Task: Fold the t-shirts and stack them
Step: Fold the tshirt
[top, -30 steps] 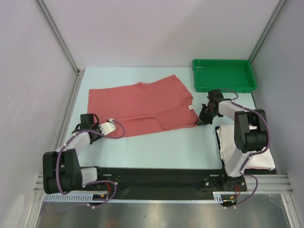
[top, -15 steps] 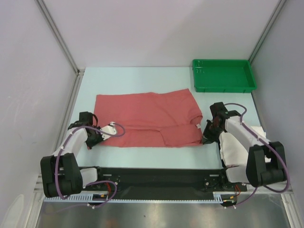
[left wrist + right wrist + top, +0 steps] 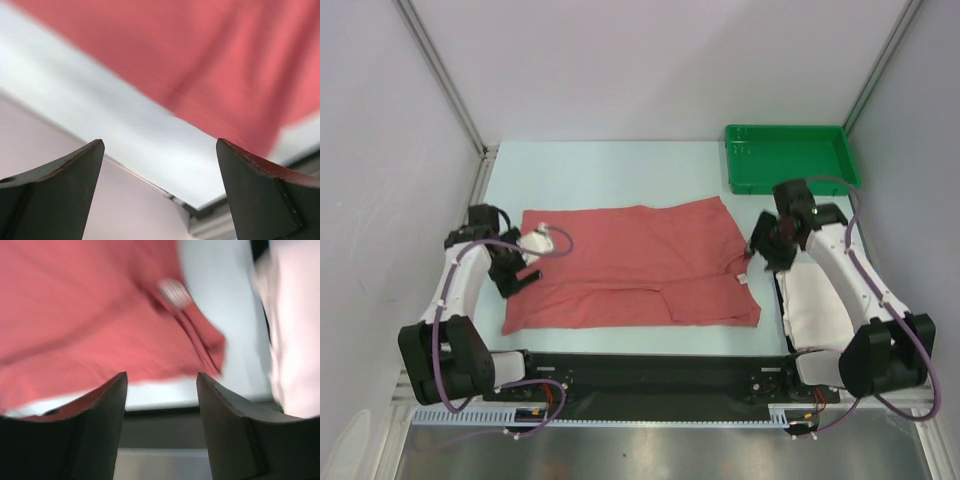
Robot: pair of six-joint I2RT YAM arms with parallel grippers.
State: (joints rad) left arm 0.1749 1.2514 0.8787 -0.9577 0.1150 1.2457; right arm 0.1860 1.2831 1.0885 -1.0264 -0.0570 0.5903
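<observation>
Left gripper [image 3: 513, 274]: fingers [image 3: 55, 192] spread wide, nothing between. Right gripper [image 3: 766, 252]: also wide, empty. Salmon-red shirt [image 3: 640, 262] lies flat between the 2, long axis left-right across table [image 3: 620, 165]. Left edge at your left gripper, collar end just beside your right. White shirt [image 3: 812, 310] lies beneath right arm. Judgement: take each end with its nearer arm.
</observation>
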